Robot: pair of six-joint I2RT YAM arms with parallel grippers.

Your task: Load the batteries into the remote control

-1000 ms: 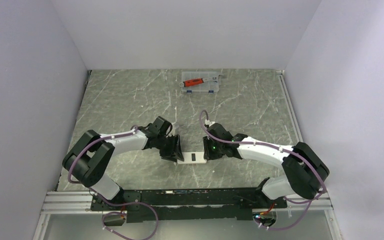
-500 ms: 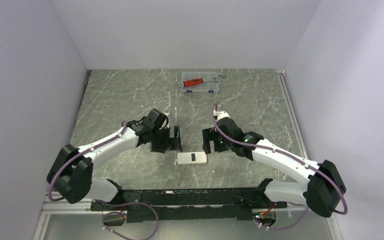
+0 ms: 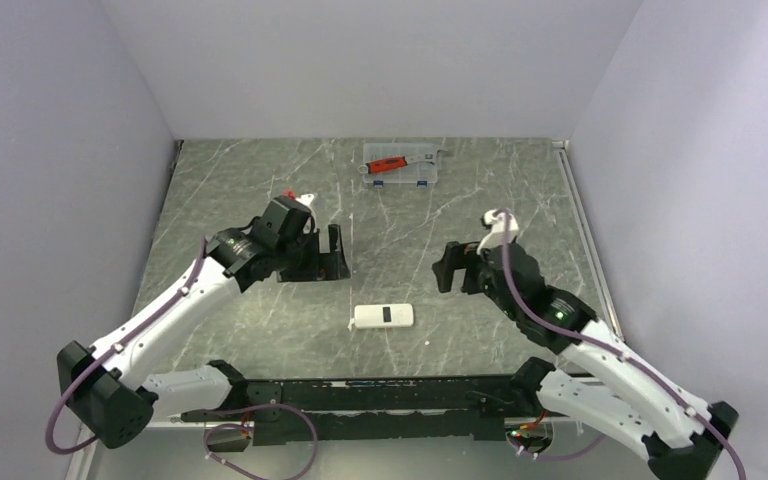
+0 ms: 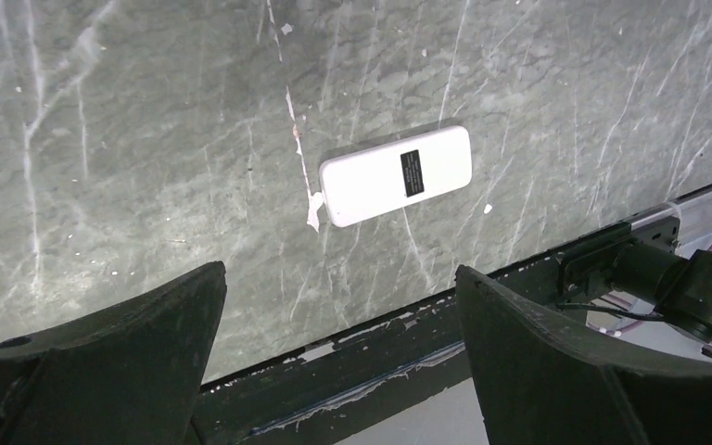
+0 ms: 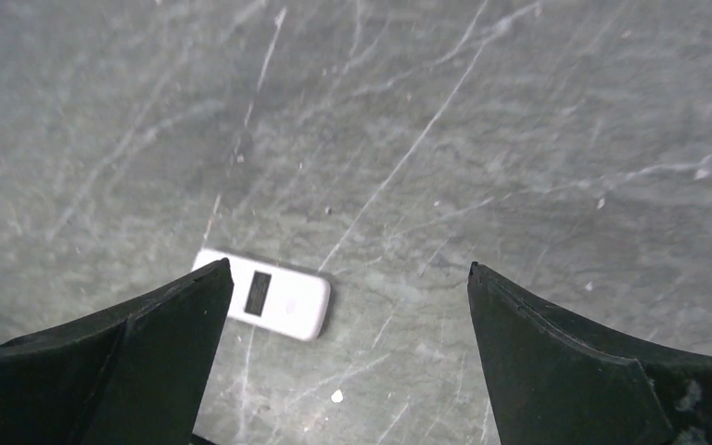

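The remote control is a small white bar lying flat on the marble table near the front edge, its plain side with a dark rectangle facing up. It also shows as the remote control and as the remote control. My left gripper hangs open, up and to the left of it, and touches nothing. The left gripper has empty jaws. My right gripper stands open to the remote's upper right. The right gripper is also empty. The batteries are out of view.
A clear plastic case with a red-handled tool on it sits at the back middle of the table. A small white scrap lies by the remote's end. The black base rail runs along the near edge.
Both grippers opened, let go of the remote's ends and drew back, the left up and to the left, the right up and to the right. The remote stays on the table.
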